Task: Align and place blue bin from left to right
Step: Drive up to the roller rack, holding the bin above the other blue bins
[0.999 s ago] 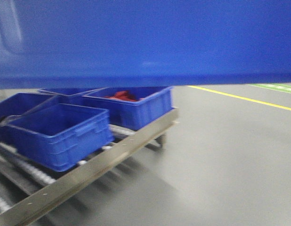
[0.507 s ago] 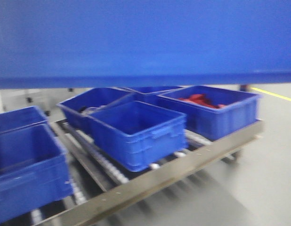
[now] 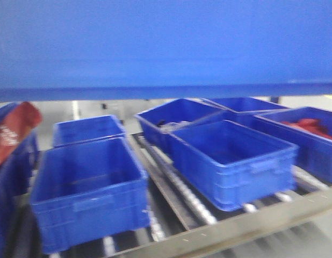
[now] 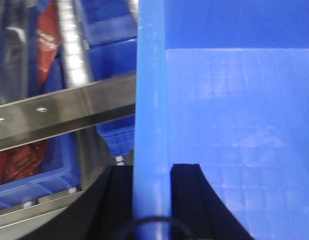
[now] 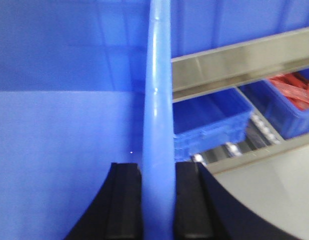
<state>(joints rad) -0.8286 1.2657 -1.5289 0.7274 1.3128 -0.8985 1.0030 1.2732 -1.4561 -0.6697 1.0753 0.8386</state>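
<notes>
The blue bin (image 3: 166, 48) hangs in the air and fills the whole top of the front view, its lower edge above the rack. My left gripper (image 4: 151, 172) is shut on the bin's left wall rim (image 4: 150, 100), one black finger (image 4: 119, 200) outside and the other inside. At the opposite wall, my right gripper (image 5: 158, 170) is shut on the rim (image 5: 158, 90), with its black fingers (image 5: 125, 200) pressed on both sides. The bin's inside (image 5: 69, 125) looks bare.
Below stands a roller rack with a steel front rail (image 3: 252, 223) holding several alike blue bins (image 3: 88, 193) (image 3: 233, 161). A far right bin (image 3: 311, 134) holds red items. A red bag (image 3: 13, 129) sits at the far left. Grey floor (image 5: 274, 200) lies before the rack.
The front view has swung left: the rack and its bins slid rightward in frame, more bins and the red bag appeared at left. The held bin stays across the top.
</notes>
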